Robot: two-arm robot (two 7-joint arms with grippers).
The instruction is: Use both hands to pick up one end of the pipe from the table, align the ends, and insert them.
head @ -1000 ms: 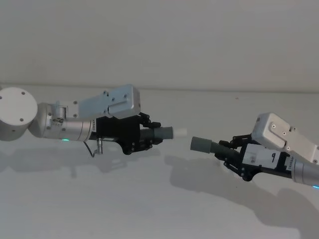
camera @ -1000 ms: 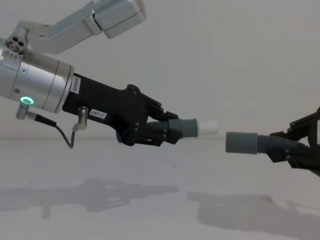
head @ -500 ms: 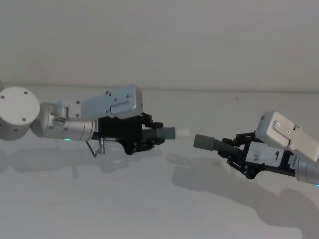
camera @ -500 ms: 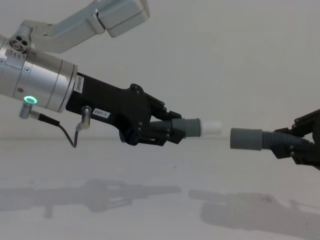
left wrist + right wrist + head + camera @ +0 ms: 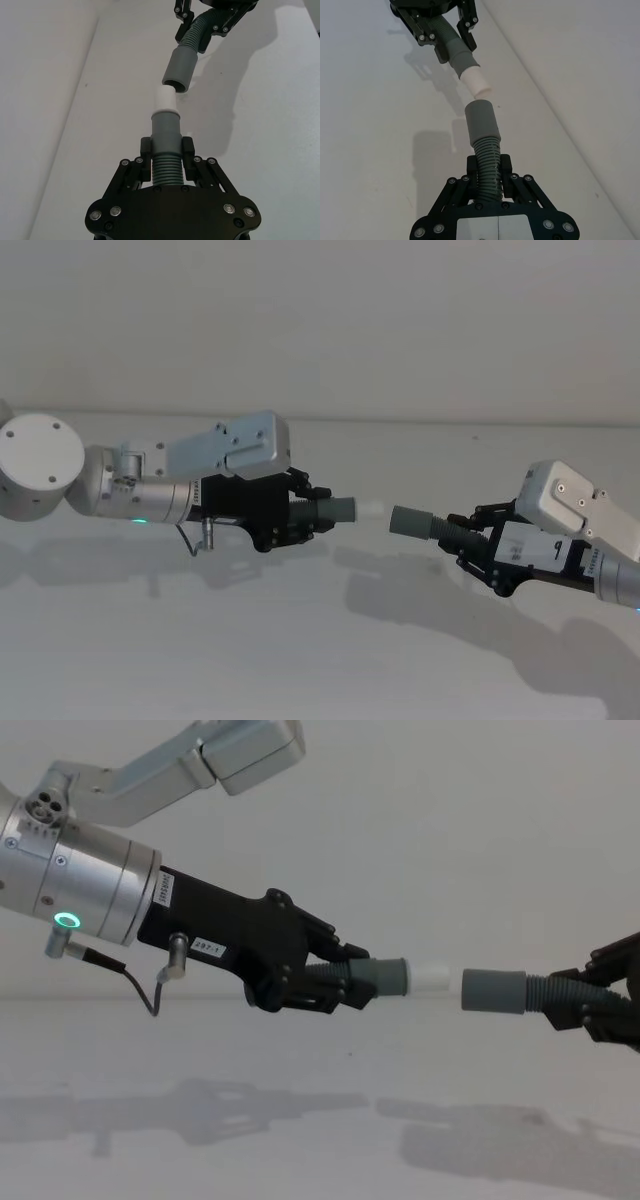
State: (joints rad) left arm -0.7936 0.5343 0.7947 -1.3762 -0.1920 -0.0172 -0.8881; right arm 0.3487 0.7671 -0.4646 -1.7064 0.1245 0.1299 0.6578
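In the chest view the right end effector (image 5: 610,1010) is cut off by the right frame edge, so its body goes unseen there. Two dark grey corrugated pipe pieces are held in the air above the off-white counter (image 5: 300,660), one in each end effector. The left end effector (image 5: 325,985), at frame centre-left, is clamped on the left pipe piece (image 5: 345,982), whose smooth grey cuff (image 5: 385,978) ends in a white stub (image 5: 432,979). The right one grips the right pipe piece (image 5: 560,995); its open cuff (image 5: 492,990) faces the stub, just apart, roughly in line.
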